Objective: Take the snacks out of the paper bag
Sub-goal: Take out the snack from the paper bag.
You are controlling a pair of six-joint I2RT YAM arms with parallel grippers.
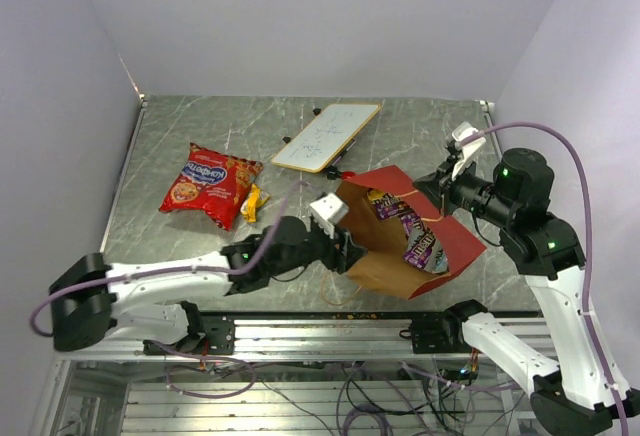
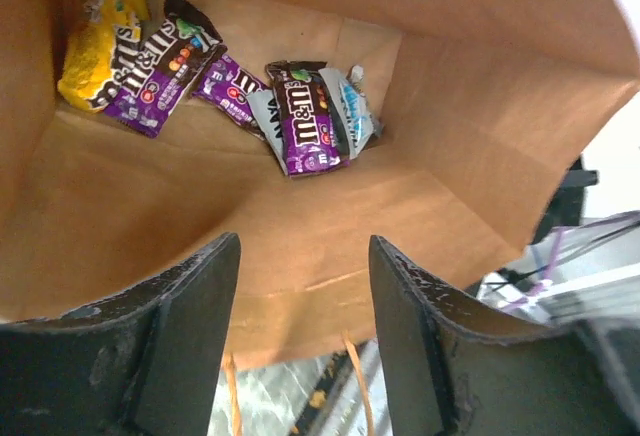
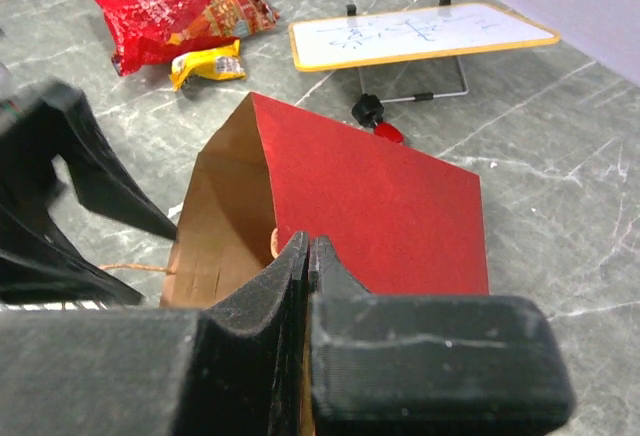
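The paper bag [image 1: 455,246], red outside and brown inside, lies on its side with its mouth held open. My right gripper [image 1: 438,190] is shut on the bag's upper cord handle; in the right wrist view it [image 3: 310,248] pinches the cord. My left gripper [image 1: 345,249] is open and empty at the bag's mouth [image 2: 305,246]. Inside the bag lie a yellow packet [image 2: 95,51], purple packets [image 2: 305,121] and a light blue one [image 2: 352,104]. The red chip bag [image 1: 210,184] and a yellow packet [image 1: 252,201] lie on the table to the left.
A white board with scribbles [image 1: 326,136] stands behind the bag, with a small red-and-black marker [image 3: 378,121] beside it. One of the bag's tan cord handles [image 2: 352,381] hangs below my left fingers. The table's near edge rail [image 1: 330,328] runs just below the bag.
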